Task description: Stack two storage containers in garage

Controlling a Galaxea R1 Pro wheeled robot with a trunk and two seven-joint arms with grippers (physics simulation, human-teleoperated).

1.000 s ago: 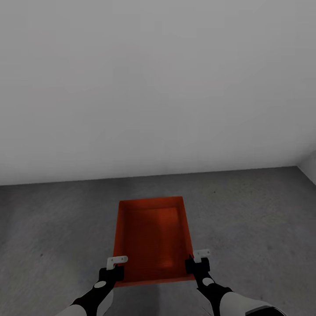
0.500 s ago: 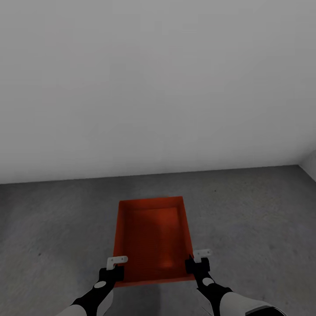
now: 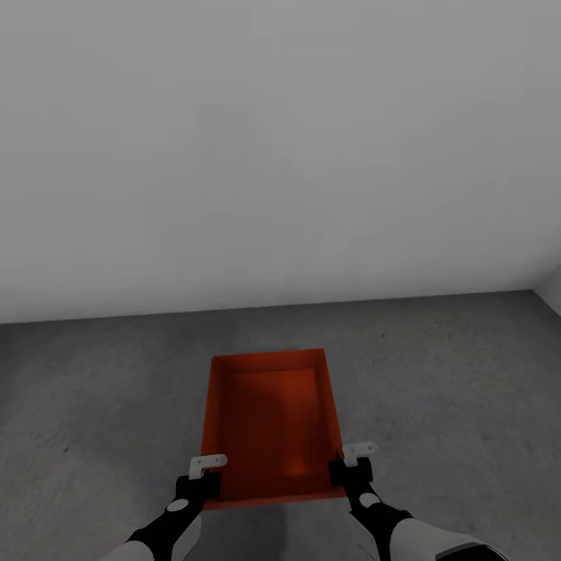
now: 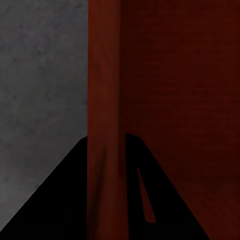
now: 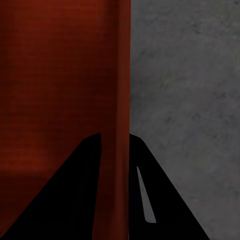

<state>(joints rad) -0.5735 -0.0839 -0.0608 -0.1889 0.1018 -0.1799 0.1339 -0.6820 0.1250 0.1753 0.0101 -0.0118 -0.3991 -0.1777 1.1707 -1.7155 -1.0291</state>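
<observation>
One orange-red storage container [image 3: 269,421] is held between both arms low in the head view, open side up and empty, over the garage's dark grey concrete floor [image 3: 452,389]. My left gripper [image 3: 204,475] is shut on the container's left wall near its near corner. My right gripper [image 3: 351,463] is shut on the right wall at the matching spot. In the left wrist view the red wall [image 4: 105,90] runs between the left gripper's [image 4: 106,145] dark fingers. The right wrist view shows the same: the wall [image 5: 115,75] is pinched in the right gripper [image 5: 115,142].
A plain white wall [image 3: 280,156] rises a short way beyond the container's far end. At the far right it meets a side wall at a corner [image 3: 550,287]. Mottled concrete spreads to both sides of the container.
The container and both grippers keep their place in the picture. The floor's specks and the wall's base line have shifted slightly, so the camera has moved a little.
</observation>
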